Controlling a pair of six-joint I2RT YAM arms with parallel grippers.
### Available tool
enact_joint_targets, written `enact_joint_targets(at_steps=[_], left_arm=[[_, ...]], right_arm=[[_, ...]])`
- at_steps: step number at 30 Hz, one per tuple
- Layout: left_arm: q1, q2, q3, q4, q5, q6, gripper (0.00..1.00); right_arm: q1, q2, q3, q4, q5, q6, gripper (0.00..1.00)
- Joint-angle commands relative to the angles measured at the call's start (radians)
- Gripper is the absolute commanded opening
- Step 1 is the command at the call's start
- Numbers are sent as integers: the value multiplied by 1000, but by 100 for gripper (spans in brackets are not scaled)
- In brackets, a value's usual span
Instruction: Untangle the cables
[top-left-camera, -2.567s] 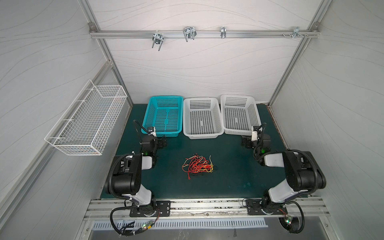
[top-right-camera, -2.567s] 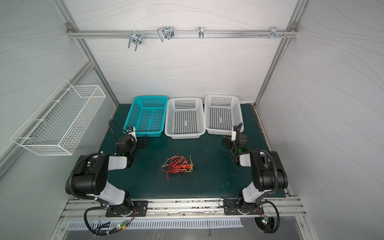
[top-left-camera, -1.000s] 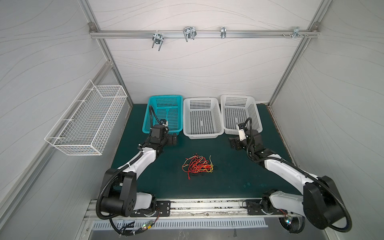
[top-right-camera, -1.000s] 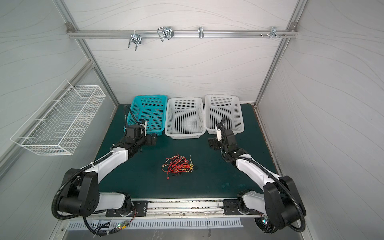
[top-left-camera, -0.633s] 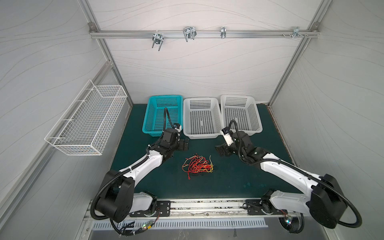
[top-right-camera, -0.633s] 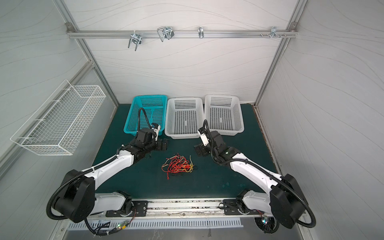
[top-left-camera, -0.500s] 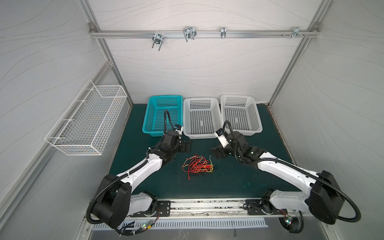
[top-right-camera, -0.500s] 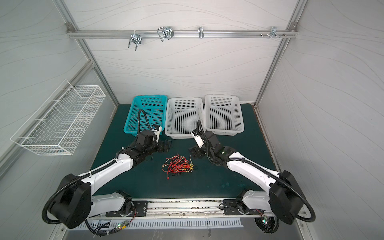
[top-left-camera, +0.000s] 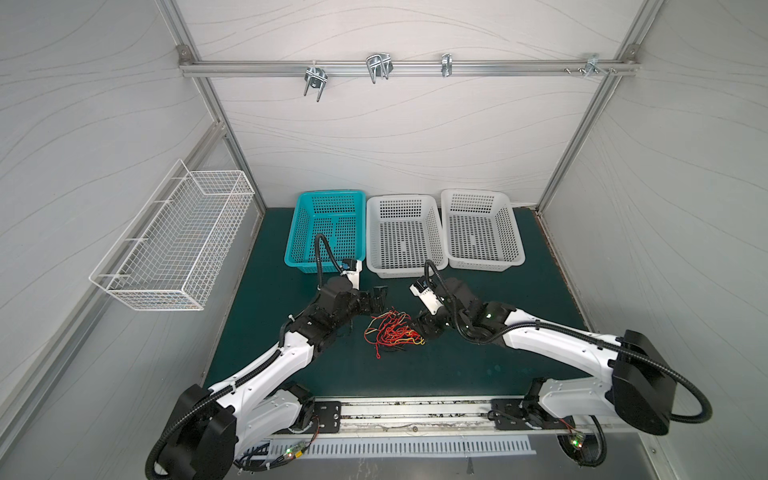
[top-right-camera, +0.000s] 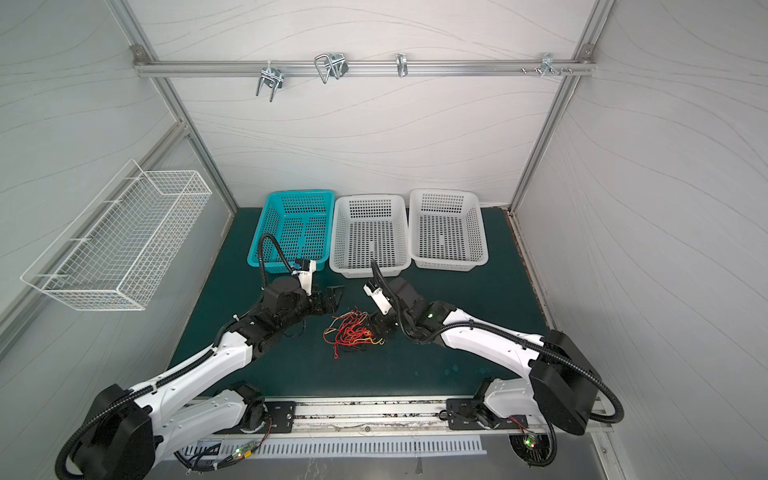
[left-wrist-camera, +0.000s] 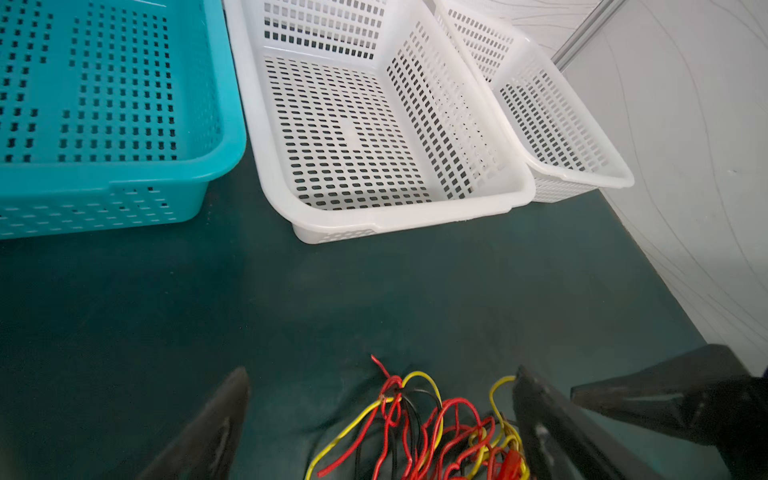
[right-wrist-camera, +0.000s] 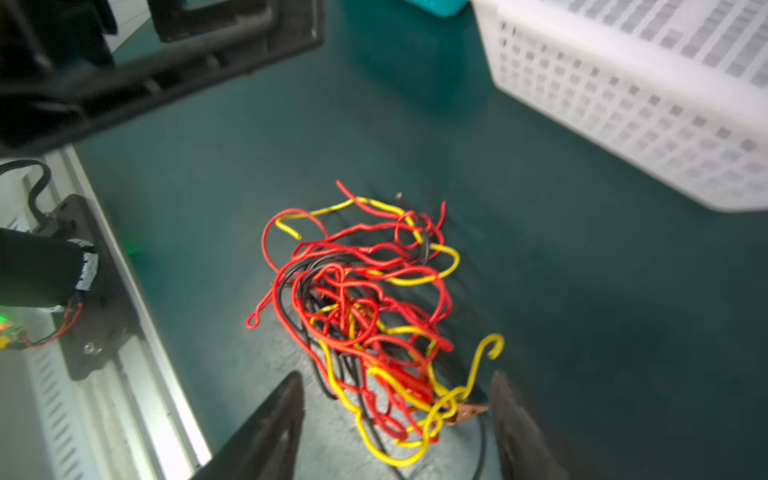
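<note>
The cables (top-left-camera: 392, 330) lie as one tangle of thin red, yellow and black wires on the green mat in both top views, also at cables (top-right-camera: 353, 330). My left gripper (top-left-camera: 376, 301) stands open at the tangle's far left edge, and in its wrist view the cables (left-wrist-camera: 415, 419) lie between its spread fingers (left-wrist-camera: 224, 419). My right gripper (top-left-camera: 428, 326) is open, low at the tangle's right end. The cables (right-wrist-camera: 361, 299) run between its fingers (right-wrist-camera: 282, 419) without touching them. A bare metal clip (right-wrist-camera: 465, 411) shows there.
A teal basket (top-left-camera: 324, 266) and two white baskets (top-left-camera: 405, 270) (top-left-camera: 482, 264) stand in a row behind the tangle. A wire basket (top-left-camera: 174, 237) hangs on the left wall. The arm mounting rail (top-left-camera: 407, 415) runs along the front edge.
Both arms have swung in from the sides to the tangle. The right gripper's jaws have narrowed and dropped around the tangle's right end. The cables have not moved.
</note>
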Motion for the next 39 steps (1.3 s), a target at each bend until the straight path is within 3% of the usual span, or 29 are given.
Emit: enact_joint_targets(at_steps=[1,3,8,16,18,21,22,39], left_arm=[[-1,-2,-10,43,5,-66,100],[-1,-14,-40,89,-38,-111,100],[0,-60,-106,203,-85,-153,100],[-1,-68,-105,213,-64,-169,99],[-1,-57,-103,207,-58,-166,99],[-1,-42,-99,209,-44,-165,98],[-1,-36,-97,209,-40,-162,98],[0,-62,-55,161,16,2,96]], right_arm=[[11,9,-38,-26,-16,53,57],[13,1,-64,-11,-17,71,51],[14,2,-99,51,-21,92,48],[18,71,-66,116,-50,79,33],[18,79,-54,123,-60,71,27],[18,89,-29,110,-72,48,3],[18,88,-16,102,-73,39,0],[19,-21,247,-40,48,-65,0]])
